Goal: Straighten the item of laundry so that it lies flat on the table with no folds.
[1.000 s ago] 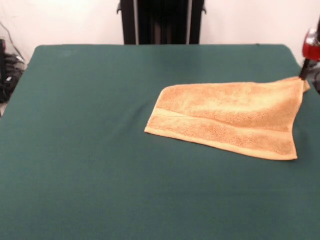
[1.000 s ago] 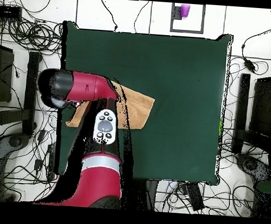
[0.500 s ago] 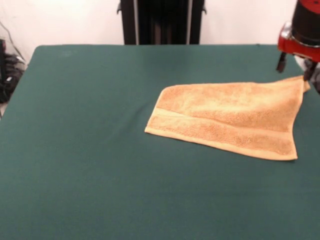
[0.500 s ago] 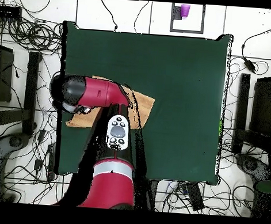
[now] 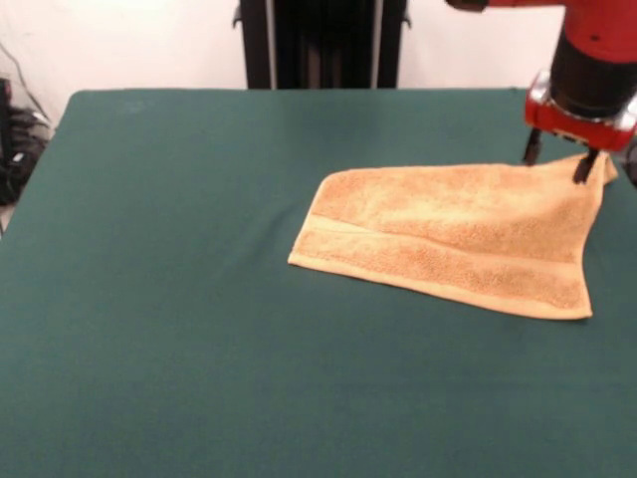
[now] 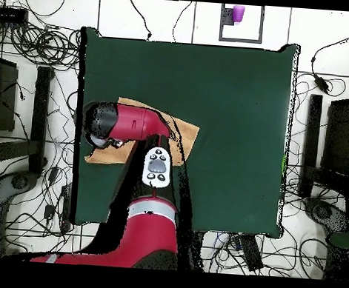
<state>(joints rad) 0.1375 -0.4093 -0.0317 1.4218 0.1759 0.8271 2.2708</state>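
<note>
Towel [image 5: 453, 234] is lying folded on the green table [image 5: 179, 299], reaching toward its right edge in the front view. I am hovering my gripper [image 5: 558, 164] over its far right corner, fingers spread apart, gripping nothing.

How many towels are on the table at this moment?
1: the orange-tan terry-cloth towel lies on the dark green felt table at the front view's right, its far corner under the hand.

Desk [image 5: 179, 299]: dark green felt-like top. One orange-tan terry towel [image 5: 458, 239] lies directly on it toward one side edge, a paler woven band running near its long edge.
</note>
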